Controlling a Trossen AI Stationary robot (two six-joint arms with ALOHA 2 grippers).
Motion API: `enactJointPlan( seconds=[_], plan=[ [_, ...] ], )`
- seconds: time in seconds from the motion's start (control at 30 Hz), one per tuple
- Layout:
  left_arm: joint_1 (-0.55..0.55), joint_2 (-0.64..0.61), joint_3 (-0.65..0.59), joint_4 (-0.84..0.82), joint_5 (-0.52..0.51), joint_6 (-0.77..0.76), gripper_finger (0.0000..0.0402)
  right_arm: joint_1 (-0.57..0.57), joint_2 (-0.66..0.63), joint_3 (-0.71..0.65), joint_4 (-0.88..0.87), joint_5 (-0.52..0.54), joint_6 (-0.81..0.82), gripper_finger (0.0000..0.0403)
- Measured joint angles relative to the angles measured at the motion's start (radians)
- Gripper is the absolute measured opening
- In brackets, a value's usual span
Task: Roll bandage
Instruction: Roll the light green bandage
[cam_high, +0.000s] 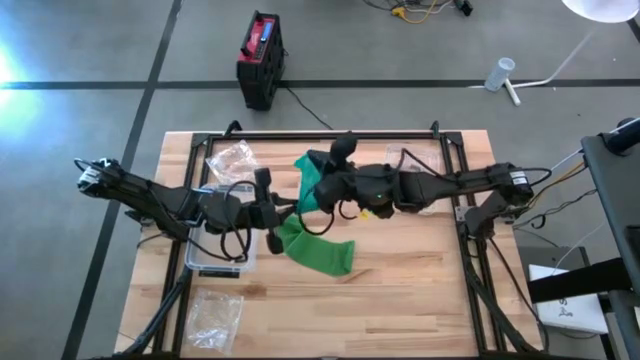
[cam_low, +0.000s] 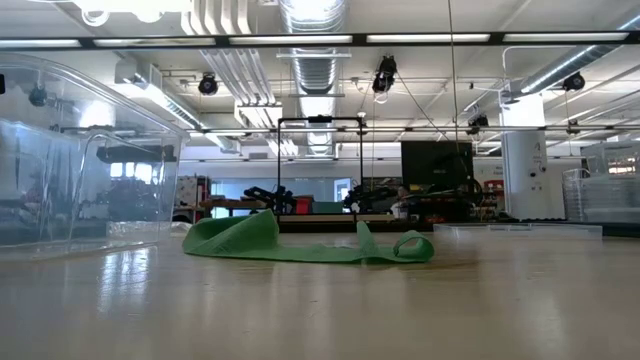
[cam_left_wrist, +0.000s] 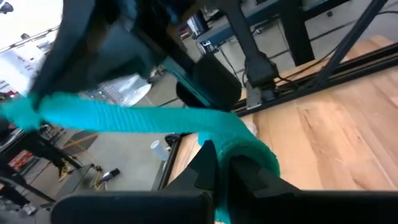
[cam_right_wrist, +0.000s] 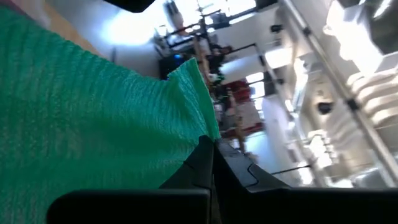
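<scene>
Both grippers, the left gripper (cam_high: 272, 213) and right gripper (cam_high: 322, 190), have their fingers clenched on the green bandage (cam_high: 318, 252), holding a span taut between them above the desk (cam_high: 420, 290) (a separate green cloth lying on the wood), seemingly so rolling can proceed.

The left end effector (cam_left_wrist: 222, 171) is closed on a teal-green bandage (cam_left_wrist: 143, 117), its dark fingers (cam_left_wrist: 202, 168) pinched together on a bunched fold of the cloth. From that fold the bandage stretches away as a twisted band, raised above the wooden counter (cam_left_wrist: 336, 134). A dark arm (cam_left_wrist: 118, 43) crosses above it. Black frame bars (cam_left_wrist: 292, 28) stand at the counter's edge.
</scene>
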Motion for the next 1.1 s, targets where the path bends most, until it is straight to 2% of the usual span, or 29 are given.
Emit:
enactJointPlan(
  seconds=[0.1, 0.3, 0.47, 0.67, 0.77, 1.0, 1.1],
  plan=[
    [-0.004, 0.001, 0.000, 0.000, 0.007, -0.004, 0.0002, -0.007, 0.000, 0.000, -0.077, -0.066, 0.100, 0.0000],
    [-0.004, 0.001, 0.000, 0.000, 0.029, -0.005, 0.0002, -0.007, 0.000, 0.000, -0.140, -0.137, 0.168, 0.0007],
    [-0.004, 0.001, 0.000, 0.002, 0.041, 0.002, 0.0002, -0.008, -0.001, 0.000, -0.175, -0.141, 0.225, 0.0045],
    [-0.004, 0.001, 0.003, 0.005, 0.056, 0.009, 0.0002, -0.009, -0.003, 0.000, -0.298, -0.147, 0.282, 0.0099],
    [-0.004, -0.002, 0.008, 0.026, 0.057, 0.008, 0.0002, -0.009, -0.003, 0.000, -0.363, -0.214, 0.315, 0.0123],
    [-0.004, -0.003, 0.008, 0.036, 0.077, 0.004, 0.0002, 0.002, -0.009, 0.000, -0.392, -0.414, 0.330, 0.0160],
    [-0.004, -0.005, 0.008, 0.060, 0.130, 0.000, 0.0002, 0.013, -0.028, 0.000, -0.406, -0.496, 0.330, 0.0169]
  ],
)
